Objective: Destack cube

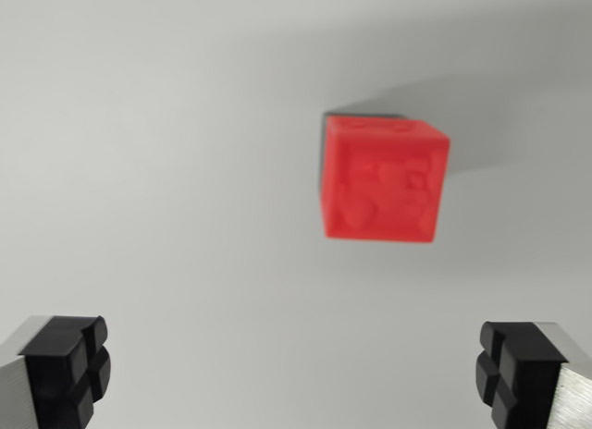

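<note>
A red cube (384, 179) with raised relief on its faces is right of centre in the wrist view and blurred. A thin dark strip shows behind its top edge; I cannot tell what that strip is. My gripper (291, 373) is open: its two black fingertips (67, 364) sit at the lower left and lower right corners, wide apart with nothing between them. The cube is above the fingertips in the picture, closer to the right one, and apart from both.
A plain light grey surface (166, 170) fills the whole view. A soft shadow (481, 124) stretches from the cube toward the upper right.
</note>
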Robot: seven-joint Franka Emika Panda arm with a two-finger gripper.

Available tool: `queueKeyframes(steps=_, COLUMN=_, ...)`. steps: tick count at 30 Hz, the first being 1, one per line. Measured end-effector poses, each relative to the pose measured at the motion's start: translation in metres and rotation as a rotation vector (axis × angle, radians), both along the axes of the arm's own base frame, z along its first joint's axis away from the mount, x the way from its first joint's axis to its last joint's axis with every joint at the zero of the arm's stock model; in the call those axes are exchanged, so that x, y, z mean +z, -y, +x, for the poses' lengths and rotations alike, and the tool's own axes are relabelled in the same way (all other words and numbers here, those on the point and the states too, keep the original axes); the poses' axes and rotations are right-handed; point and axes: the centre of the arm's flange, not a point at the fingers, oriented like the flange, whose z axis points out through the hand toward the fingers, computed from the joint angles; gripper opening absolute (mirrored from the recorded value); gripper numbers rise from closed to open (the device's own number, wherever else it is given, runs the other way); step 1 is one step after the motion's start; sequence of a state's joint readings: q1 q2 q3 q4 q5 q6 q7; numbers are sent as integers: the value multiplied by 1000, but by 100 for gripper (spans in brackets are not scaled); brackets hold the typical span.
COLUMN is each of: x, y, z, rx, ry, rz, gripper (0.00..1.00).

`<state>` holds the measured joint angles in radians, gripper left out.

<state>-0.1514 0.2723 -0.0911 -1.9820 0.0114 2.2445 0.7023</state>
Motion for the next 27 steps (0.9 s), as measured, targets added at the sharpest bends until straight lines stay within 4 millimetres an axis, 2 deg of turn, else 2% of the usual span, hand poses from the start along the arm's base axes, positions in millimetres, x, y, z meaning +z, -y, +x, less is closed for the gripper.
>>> queueKeyframes(steps=13, x=-34, y=43, z=-1, rx=-45, ry=7, rz=10, gripper=100)
queueKeyframes(steps=27, x=-94, y=41, z=0, rx=-41, ry=6, rz=9, gripper=100)
